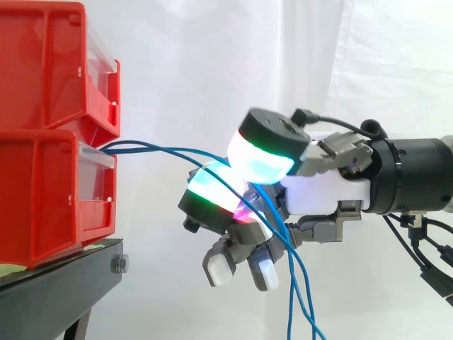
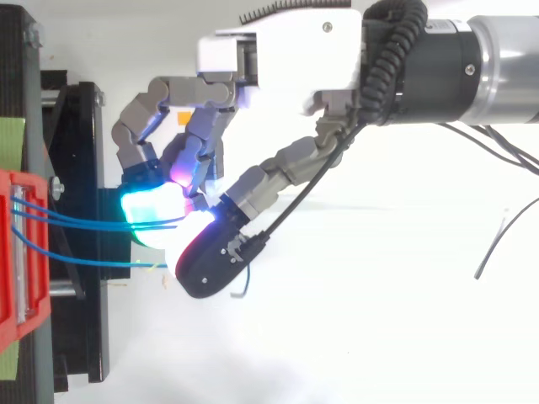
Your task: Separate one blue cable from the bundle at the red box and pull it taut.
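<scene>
White curtain (image 1: 212,57) behind a black metal stand (image 1: 49,290) bearing stacked red plastic bins (image 1: 42,198).
The robot hand (image 1: 325,191) reaches in from the right towards the lower bin. Its curled fingers and thumb, with pads (image 1: 265,159) glowing cyan and green, pinch the thin blue cables (image 1: 170,149). These run from the lower bin's front to the pads, then hang down beneath the hand.

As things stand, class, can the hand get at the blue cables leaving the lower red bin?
Probably yes: the blue cables run freely from the lower red bin to the hand, passing between its thumb and curled fingers, with nothing in the way.
</scene>
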Controlling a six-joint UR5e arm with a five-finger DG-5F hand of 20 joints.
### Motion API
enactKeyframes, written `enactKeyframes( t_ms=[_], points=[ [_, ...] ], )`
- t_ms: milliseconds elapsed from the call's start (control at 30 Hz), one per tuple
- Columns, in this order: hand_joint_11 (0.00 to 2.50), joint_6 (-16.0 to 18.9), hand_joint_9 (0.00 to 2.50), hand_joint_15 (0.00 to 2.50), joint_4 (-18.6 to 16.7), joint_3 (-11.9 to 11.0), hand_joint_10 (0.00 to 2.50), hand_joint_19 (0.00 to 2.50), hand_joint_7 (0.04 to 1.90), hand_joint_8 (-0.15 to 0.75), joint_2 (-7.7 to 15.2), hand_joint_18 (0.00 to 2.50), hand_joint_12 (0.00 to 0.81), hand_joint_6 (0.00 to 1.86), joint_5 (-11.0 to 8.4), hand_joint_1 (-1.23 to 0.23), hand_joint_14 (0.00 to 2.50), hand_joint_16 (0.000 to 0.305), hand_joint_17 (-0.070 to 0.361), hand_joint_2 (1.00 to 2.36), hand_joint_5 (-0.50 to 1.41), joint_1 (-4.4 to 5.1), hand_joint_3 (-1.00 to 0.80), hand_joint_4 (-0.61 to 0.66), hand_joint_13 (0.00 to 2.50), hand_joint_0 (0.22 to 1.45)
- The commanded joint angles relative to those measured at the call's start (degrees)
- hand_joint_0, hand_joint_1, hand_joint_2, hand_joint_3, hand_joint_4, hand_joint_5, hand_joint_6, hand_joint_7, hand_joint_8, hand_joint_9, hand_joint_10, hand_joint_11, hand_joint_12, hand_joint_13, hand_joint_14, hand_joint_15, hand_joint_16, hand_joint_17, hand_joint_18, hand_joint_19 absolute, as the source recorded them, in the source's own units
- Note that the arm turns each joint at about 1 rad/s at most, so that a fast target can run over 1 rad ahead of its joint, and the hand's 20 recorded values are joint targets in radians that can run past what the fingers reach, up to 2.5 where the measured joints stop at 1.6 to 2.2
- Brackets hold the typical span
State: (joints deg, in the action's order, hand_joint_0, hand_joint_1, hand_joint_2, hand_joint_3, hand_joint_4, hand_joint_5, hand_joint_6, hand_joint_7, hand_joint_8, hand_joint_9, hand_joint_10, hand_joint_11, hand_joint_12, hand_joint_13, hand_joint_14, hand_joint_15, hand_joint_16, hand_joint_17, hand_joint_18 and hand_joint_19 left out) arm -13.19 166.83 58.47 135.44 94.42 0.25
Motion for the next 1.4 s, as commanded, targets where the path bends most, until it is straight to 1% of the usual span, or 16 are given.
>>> enactKeyframes(
  t_ms=[0, 133, 233, 300, 367, 433, 500, 600, 700, 800, 933, 1033, 1233, 1267, 1333, 1367],
  points=[
    [1.0, 0.1, 1.04, 0.46, -0.02, 0.15, 0.02, 0.61, 1.1, 0.373, 0.0, 0.96, 0.403, 0.9, -0.11, -0.92, 0.02, 0.054, 0.121, 1.0, -0.17, 0.1, -0.5, 0.11, 0.74, 0.76],
    [1.0, 0.62, 1.03, 0.47, -0.02, 0.15, 0.02, 0.61, 1.11, 0.374, 0.0, 0.96, 0.404, 0.9, -0.02, -0.96, 0.02, 0.054, 0.121, 1.0, -0.17, 0.1, -0.5, 0.16, 0.74, 0.73],
    [1.0, 0.97, 1.04, 0.47, -0.02, 0.15, 0.02, 0.65, 1.12, 0.379, 0.0, 0.96, 0.408, 0.9, -0.11, -0.93, 0.02, 0.054, 0.122, 1.0, -0.17, 0.1, -0.5, 0.18, 0.74, 0.6],
    [0.99, 0.97, 1.06, 0.48, -0.02, 0.15, 0.02, 0.64, 1.09, 0.396, 0.0, 0.98, 0.426, 0.9, -0.11, -0.87, 0.02, 0.058, 0.13, 1.0, -0.17, 0.1, -0.5, 0.19, 0.76, 0.52],
    [0.97, 1.06, 1.07, 0.48, -0.02, 0.15, 0.02, 0.66, 1.07, 0.404, 0.0, 0.99, 0.437, 0.9, -0.11, -0.73, 0.02, 0.059, 0.133, 1.0, -0.16, 0.1, -0.5, 0.2, 0.76, 0.5],
    [0.95, 1.06, 1.1, 0.48, -0.02, 0.15, 0.02, 0.69, 1.07, 0.4, 0.0, 0.99, 0.426, 0.88, -0.11, -0.55, 0.02, 0.057, 0.128, 1.0, -0.16, 0.1, -0.5, 0.19, 0.77, 0.54],
    [0.95, 1.06, 1.1, 0.48, -0.02, 0.06, 0.02, 0.7, 1.1, 0.383, 0.0, 0.98, 0.416, 0.88, 0.06, -0.48, 0.02, 0.055, 0.123, 1.0, -0.16, 0.1, -0.5, 0.17, 0.78, 0.6],
    [0.94, 1.06, 1.11, 0.49, -0.1, -0.2, 0.02, 0.71, 1.11, 0.386, -0.09, 0.99, 0.418, 0.88, 0.06, -0.51, 0.02, 0.055, 0.123, 1.0, -0.16, 0.1, -0.5, 0.16, 0.79, 0.63],
    [0.96, 1.06, 1.11, 0.48, 0.07, -0.46, 0.02, 0.71, 1.15, 0.393, 0.0, 1.0, 0.418, 0.88, 0.06, -0.65, 0.02, 0.055, 0.123, 1.01, -0.16, 0.1, -0.42, 0.17, 0.79, 0.65],
    [1.0, 1.06, 1.09, 0.49, 0.16, -0.73, 0.02, 0.69, 1.19, 0.388, 0.0, 1.0, 0.418, 0.88, 0.15, -0.8, 0.02, 0.054, 0.122, 1.01, -0.16, 0.1, -0.36, 0.12, 0.79, 0.69],
    [1.01, 1.06, 1.08, 0.48, -0.02, -0.81, 0.02, 0.66, 1.18, 0.377, 0.0, 0.99, 0.41, 0.91, -0.02, -0.91, 0.02, 0.054, 0.121, 1.01, -0.17, 0.1, -0.42, 0.03, 0.78, 0.77],
    [1.01, 0.89, 1.08, 0.48, 0.16, -0.73, 0.02, 0.64, 1.19, 0.368, 0.0, 0.97, 0.406, 0.92, -0.02, -0.95, 0.02, 0.053, 0.12, 1.0, -0.17, 0.1, -0.5, 0.04, 0.78, 0.81],
    [1.05, 0.97, 1.08, 0.48, 0.25, -0.81, 0.02, 0.62, 1.16, 0.37, 0.0, 0.97, 0.403, 0.91, 0.24, -0.97, 0.02, 0.053, 0.12, 1.0, -0.16, 0.1, -0.5, 0.11, 0.77, 0.69],
    [1.04, 1.06, 1.09, 0.49, 0.25, -0.73, 0.02, 0.64, 1.16, 0.373, 0.0, 0.97, 0.402, 0.91, 0.24, -0.96, 0.02, 0.054, 0.121, 1.0, -0.16, 0.19, -0.5, 0.12, 0.77, 0.62],
    [1.04, 1.06, 1.1, 0.49, 0.07, -0.73, 0.02, 0.64, 1.13, 0.386, 0.0, 0.98, 0.418, 0.91, 0.24, -0.93, 0.02, 0.056, 0.125, 1.0, -0.16, 0.19, -0.5, 0.13, 0.78, 0.54],
    [1.02, 0.97, 1.12, 0.49, -0.02, -0.73, 0.02, 0.65, 1.12, 0.395, 0.0, 1.0, 0.425, 0.91, 0.24, -0.85, 0.02, 0.057, 0.129, 1.0, -0.15, 0.19, -0.5, 0.15, 0.79, 0.51]
  ],
)
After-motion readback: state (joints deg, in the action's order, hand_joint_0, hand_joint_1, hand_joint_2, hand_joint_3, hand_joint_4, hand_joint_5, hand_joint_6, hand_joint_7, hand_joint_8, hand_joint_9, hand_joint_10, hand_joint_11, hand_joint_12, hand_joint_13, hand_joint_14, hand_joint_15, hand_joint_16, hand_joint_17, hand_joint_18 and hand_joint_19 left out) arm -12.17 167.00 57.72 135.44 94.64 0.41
